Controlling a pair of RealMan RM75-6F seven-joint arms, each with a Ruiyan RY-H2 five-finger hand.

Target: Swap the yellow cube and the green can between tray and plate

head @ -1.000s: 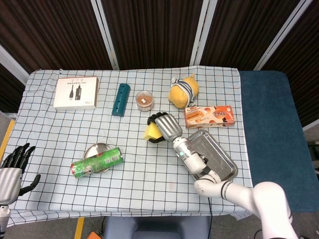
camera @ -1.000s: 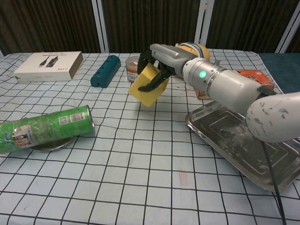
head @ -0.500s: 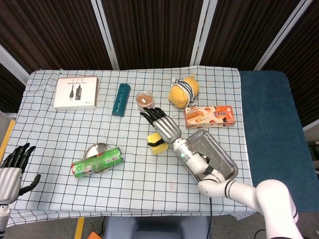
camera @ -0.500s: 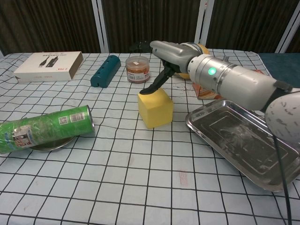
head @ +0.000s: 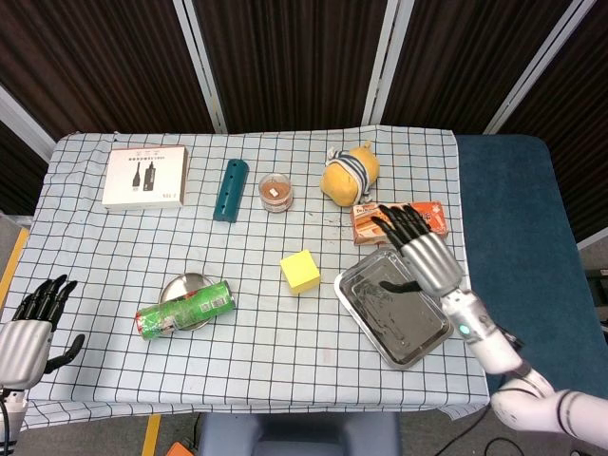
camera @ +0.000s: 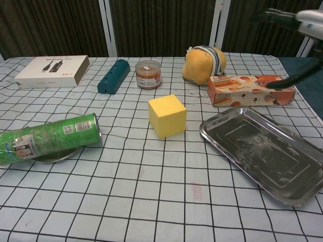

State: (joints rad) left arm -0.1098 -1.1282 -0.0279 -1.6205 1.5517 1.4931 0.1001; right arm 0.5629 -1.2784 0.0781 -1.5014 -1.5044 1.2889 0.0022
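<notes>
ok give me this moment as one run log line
yellow cube: on cloth, off tray | green can: lying across plate | tray: empty | right hand: open above tray | left hand: open, idle

The cube (head: 300,272) is set on the table (head: 285,351) between plate (head: 176,285) and tray (head: 393,319) (touching neither). The can (head: 184,311) is laid across the plate. A box (head: 144,176), tube (head: 231,189), jar (head: 275,192) and toy (head: 349,172) are lined up behind.

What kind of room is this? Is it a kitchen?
Probably not a kitchen. It looks like a robot practice room: a robot hand hovers over a table with a checked cloth, dark curtains hang behind, and a plush toy sits among random things.
</notes>
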